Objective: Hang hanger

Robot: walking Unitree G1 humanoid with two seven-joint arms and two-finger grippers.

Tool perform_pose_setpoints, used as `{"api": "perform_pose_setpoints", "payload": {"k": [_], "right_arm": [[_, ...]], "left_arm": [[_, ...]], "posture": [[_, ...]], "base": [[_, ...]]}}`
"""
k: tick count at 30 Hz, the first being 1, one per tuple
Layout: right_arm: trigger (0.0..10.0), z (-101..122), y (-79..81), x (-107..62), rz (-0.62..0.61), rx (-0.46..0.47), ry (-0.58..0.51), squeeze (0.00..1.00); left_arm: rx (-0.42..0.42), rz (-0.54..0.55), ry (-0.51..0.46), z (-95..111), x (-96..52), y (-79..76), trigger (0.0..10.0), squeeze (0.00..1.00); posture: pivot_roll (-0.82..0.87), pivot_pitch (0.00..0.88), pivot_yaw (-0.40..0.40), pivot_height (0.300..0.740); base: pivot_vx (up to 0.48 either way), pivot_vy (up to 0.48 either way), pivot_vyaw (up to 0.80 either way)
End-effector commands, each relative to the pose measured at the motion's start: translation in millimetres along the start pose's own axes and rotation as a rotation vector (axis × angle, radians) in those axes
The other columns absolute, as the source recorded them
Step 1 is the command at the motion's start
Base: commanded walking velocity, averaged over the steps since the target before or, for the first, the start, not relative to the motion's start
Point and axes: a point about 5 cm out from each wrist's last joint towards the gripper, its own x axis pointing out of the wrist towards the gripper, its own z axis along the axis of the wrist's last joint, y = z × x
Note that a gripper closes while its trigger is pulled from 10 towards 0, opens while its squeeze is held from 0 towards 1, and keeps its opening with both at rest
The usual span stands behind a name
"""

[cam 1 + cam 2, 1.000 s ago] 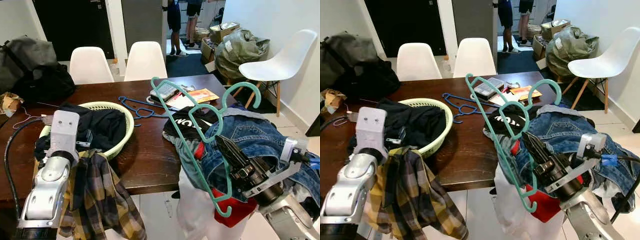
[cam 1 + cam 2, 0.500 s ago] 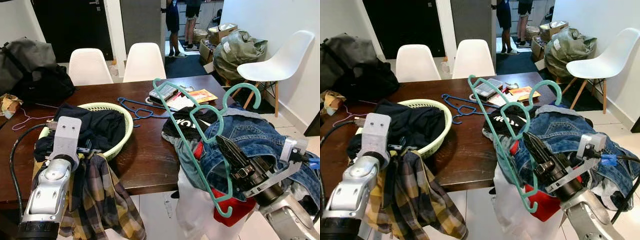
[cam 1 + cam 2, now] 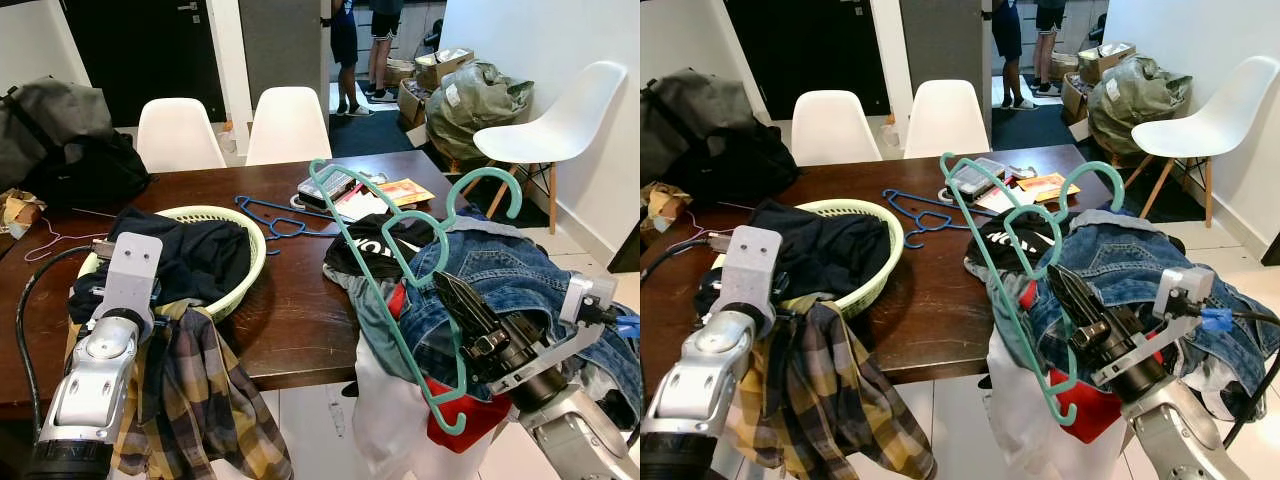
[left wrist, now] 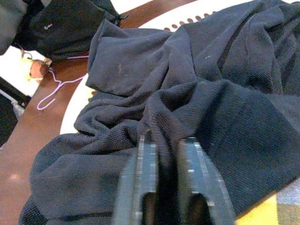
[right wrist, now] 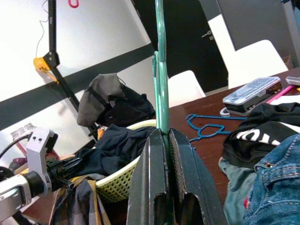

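Jaws of the right gripper (image 3: 1065, 283) being pressed together on a teal hanger (image 3: 385, 263), held tilted above jeans (image 3: 500, 275) at the tabletop (image 3: 290, 320) edge, left gripper (image 4: 166, 154) jaws pinching dark cloth (image 4: 187, 93) in a basket (image 3: 245, 270) at nine o'clock.

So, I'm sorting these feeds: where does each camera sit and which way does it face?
Left eye, right eye: on the head, looking down at the table; both silver arms show.
Left wrist: along the left gripper into dark clothes in the basket.
Right wrist: along the right gripper, shut on the green hanger.
Shared: hanger, basket.
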Motion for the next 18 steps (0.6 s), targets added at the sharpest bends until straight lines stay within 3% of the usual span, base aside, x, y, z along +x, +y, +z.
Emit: {"api": "perform_pose_setpoints", "payload": {"k": [1,7,8,9,10,11,12,13,14,15,18], "right_arm": [[10.0,1.8,1.0,1.8,-0.002,-0.005,-0.011,0.00],[10.0,1.2,-1.6,1.9,-0.018,-0.001,-0.018,0.00],[10.0,1.3,-2.8,2.8,-0.022,-0.001,-0.022,0.00],[10.0,1.8,-3.7,4.1,-0.025,-0.001,-0.028,0.00],[10.0,1.8,-3.7,4.1,-0.025,-0.001,-0.028,0.00],[10.0,2.4,-4.3,5.3,-0.027,-0.001,-0.033,0.00],[10.0,2.8,-4.5,6.0,-0.028,-0.001,-0.035,0.00],[10.0,2.8,-4.5,6.0,-0.028,-0.001,-0.035,0.00],[10.0,3.0,-5.0,6.2,-0.032,-0.002,-0.039,0.00],[10.0,3.0,-5.9,6.1,-0.043,0.001,-0.049,0.00],[10.0,3.1,-6.1,6.0,-0.047,0.002,-0.052,0.00]], "left_arm": [[0.030,0.018,-0.007,2.2,3.0,8.2,0.0,0.00],[-0.052,0.008,-0.136,34.6,6.9,11.7,0.0,0.00],[-0.108,-0.017,-0.240,61.9,7.3,11.6,0.0,0.00],[-0.169,-0.084,-0.393,103.3,3.6,8.2,0.0,0.00],[-0.169,-0.084,-0.393,103.3,3.6,8.2,0.0,0.00],[-0.232,-0.177,-0.550,145.5,-6.6,2.6,0.0,0.00],[-0.262,-0.243,-0.648,170.4,-16.0,-1.0,0.0,0.00],[-0.262,-0.243,-0.648,170.4,-16.0,-1.0,0.0,0.00],[-0.289,-0.321,-0.723,190.5,-26.9,-8.3,0.0,0.00],[-0.366,-0.470,-0.791,208.9,-43.0,-24.7,0.0,0.00],[-0.386,-0.510,-0.807,212.9,-47.2,-29.2,0.0,0.00]], "posture": [[-0.14,0.000,0.039,0.740],[-0.14,0.000,0.037,0.740],[-0.14,0.000,0.035,0.740],[-0.13,0.000,0.034,0.740],[-0.13,0.000,0.034,0.740],[-0.14,0.000,0.036,0.740],[-0.14,0.000,0.036,0.740],[-0.14,0.000,0.036,0.740],[-0.14,0.000,0.041,0.740],[-0.14,0.000,0.045,0.740],[-0.14,0.000,0.045,0.740]], "base": [[0.000,0.000,0.00],[0.000,0.000,0.00],[0.000,0.000,0.00],[0.000,0.000,0.00],[0.000,0.000,0.00],[0.000,0.000,0.00],[0.000,0.000,0.00],[0.000,0.000,0.00],[0.000,0.000,0.00],[0.000,0.000,0.00],[0.000,0.000,0.00]]}}
